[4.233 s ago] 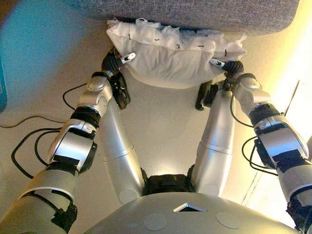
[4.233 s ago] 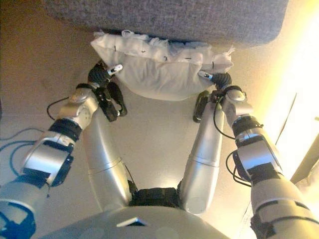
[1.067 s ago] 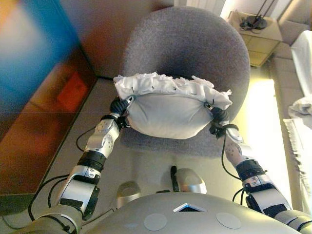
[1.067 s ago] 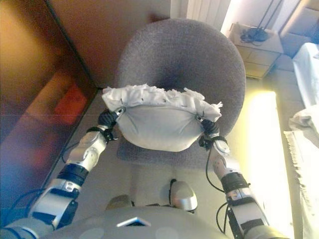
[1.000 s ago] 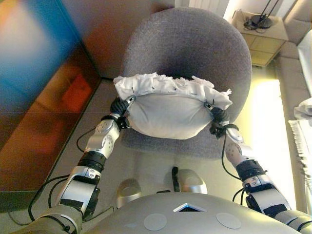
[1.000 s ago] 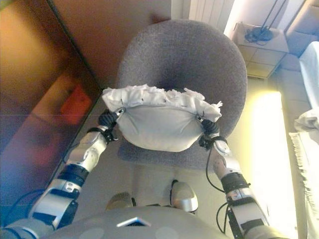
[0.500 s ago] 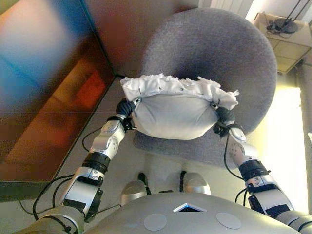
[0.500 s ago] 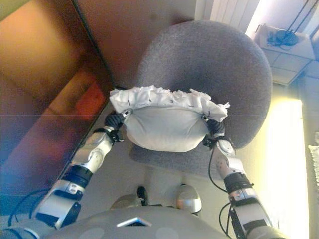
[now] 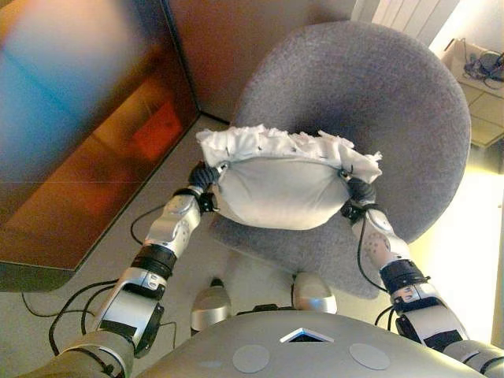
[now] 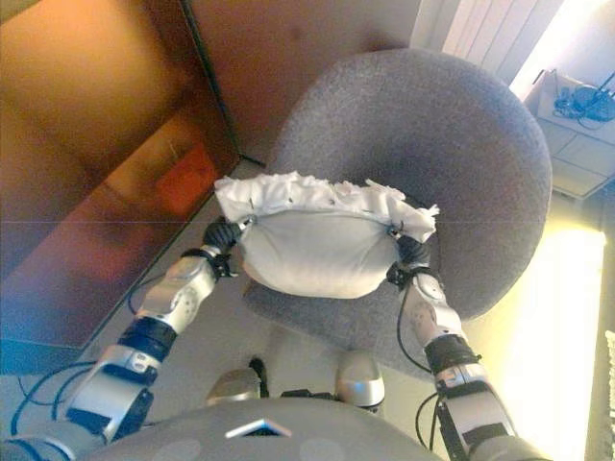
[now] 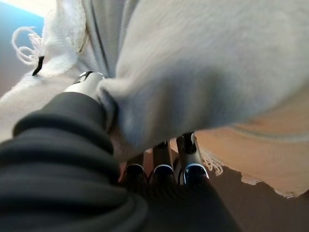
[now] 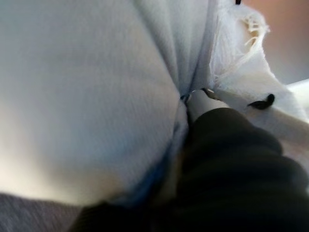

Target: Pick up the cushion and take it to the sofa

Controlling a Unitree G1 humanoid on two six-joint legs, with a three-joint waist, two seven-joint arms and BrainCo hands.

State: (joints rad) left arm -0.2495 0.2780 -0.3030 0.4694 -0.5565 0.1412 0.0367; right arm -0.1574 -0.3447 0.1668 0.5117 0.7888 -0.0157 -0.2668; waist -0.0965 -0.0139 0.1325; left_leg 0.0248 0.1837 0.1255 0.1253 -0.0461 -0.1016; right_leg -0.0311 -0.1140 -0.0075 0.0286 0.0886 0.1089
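Note:
A white cushion [image 9: 276,185] with a frilled, fringed far edge hangs in the air between my two hands, above the front of a round grey upholstered chair [image 9: 378,102]. My left hand [image 9: 203,175] grips the cushion's left end. In the left wrist view its thumb [image 11: 87,82] presses into the fabric [image 11: 207,63] and its fingers [image 11: 188,159] curl underneath. My right hand [image 9: 358,191] grips the right end. The right wrist view shows its thumb [image 12: 203,99] dug into the cloth [image 12: 82,87]; its other fingers are hidden.
A dark glossy cabinet front or screen [image 9: 71,142] stands to the left, beside a brown wall [image 10: 307,58]. A light bedside unit [image 10: 577,125] with cables on it sits at the far right. Pale floor [image 9: 465,260] lies right of the chair.
The cushion is now held between both hands, lifted off the floor. The whole scene has shifted: the chair and the unit slid rightward in view, and more of the dark panel shows on the left.

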